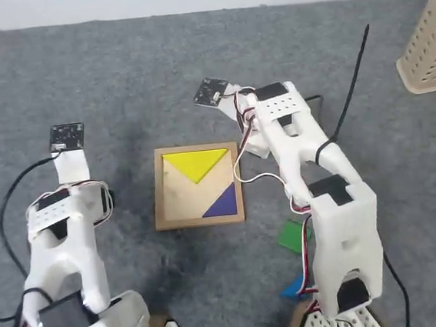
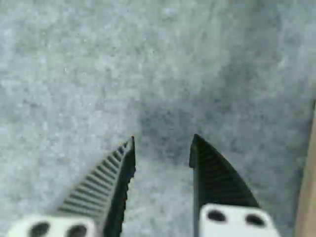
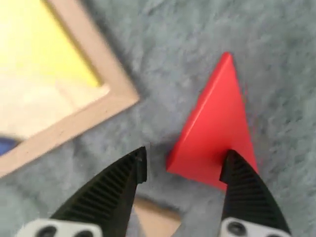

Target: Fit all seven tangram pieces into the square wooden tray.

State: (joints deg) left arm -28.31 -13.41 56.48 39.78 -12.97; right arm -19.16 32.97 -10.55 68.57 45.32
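The right end effector (image 3: 186, 160) hangs just outside a corner of the square wooden tray (image 3: 116, 100), fingers spread wide and holding nothing. The red triangle (image 3: 215, 131) lies flat on the grey surface (image 1: 102, 82) directly below it, close to that tray corner but not touching the rim. The triangle's long axis runs away from the end effector. Its broad end sits between the fingers, and its sharp tip points outward, roughly along the tray's side. One finger overlaps the broad end's edge, while the other stands off on the tray side with bare surface under it. Closing would likely pinch the piece across its width.

Inside the tray, the yellow triangle (image 1: 195, 164) fills the far side and the purple triangle (image 1: 223, 201) sits in the near corner on the right arm's side. The rest of the tray floor is bare wood.

The left end effector (image 2: 162, 148) is also open and empty. It is on the opposite side of the tray, over bare surface, so the right arm is far nearer the red piece.

A green piece (image 1: 290, 235) and a blue piece (image 1: 294, 287) lie off the tray's near corner, beside the right arm's base. Nothing blocks the short path from the red triangle into the tray except the rim itself.
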